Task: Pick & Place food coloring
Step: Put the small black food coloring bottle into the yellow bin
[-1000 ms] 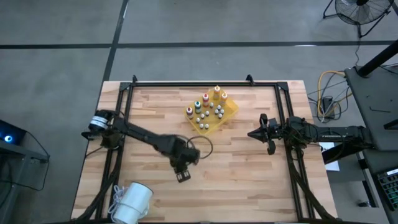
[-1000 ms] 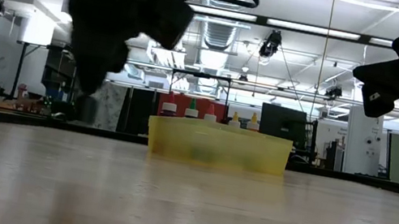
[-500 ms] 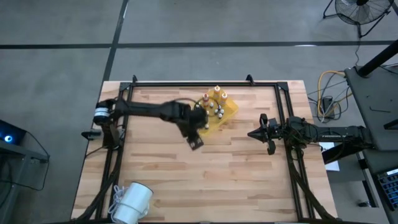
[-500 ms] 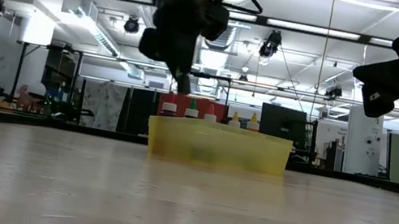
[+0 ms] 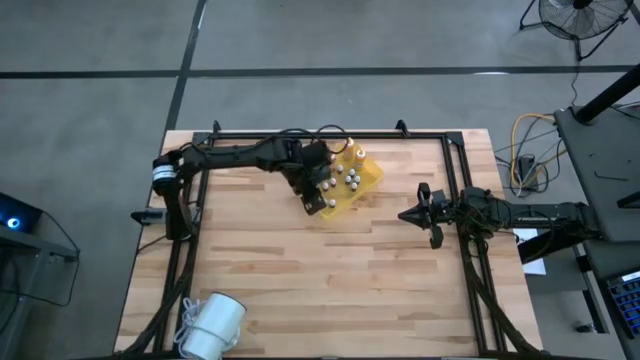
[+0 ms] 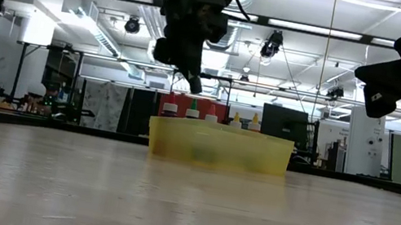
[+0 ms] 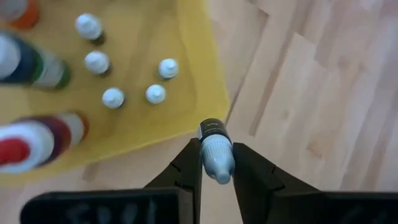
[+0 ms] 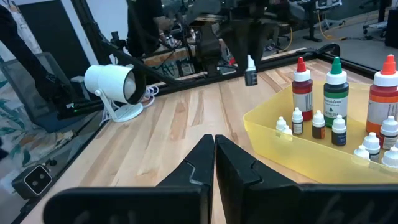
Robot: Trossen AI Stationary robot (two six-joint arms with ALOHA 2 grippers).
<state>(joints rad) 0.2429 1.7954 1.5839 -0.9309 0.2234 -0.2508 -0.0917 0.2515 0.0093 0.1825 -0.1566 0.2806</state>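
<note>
While the left gripper (image 7: 217, 163) hangs over the near corner of the yellow plastic tray (image 5: 368, 180), its jaws clamp a tiny dark dropper bottle with a pale cap (image 7: 214, 151), held upright, presumably for lowering among the other small bottles (image 8: 318, 125); the right gripper (image 8: 214, 152), jaws together, waits at the counter's right edge; the pale wooden plank counter (image 5: 330, 270) stands in an open workshop with ceiling lights.

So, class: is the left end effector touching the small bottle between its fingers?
Touching. In the left wrist view, the left end effector has both fingers pressed against the small white-capped bottle, no gap either side.
</note>
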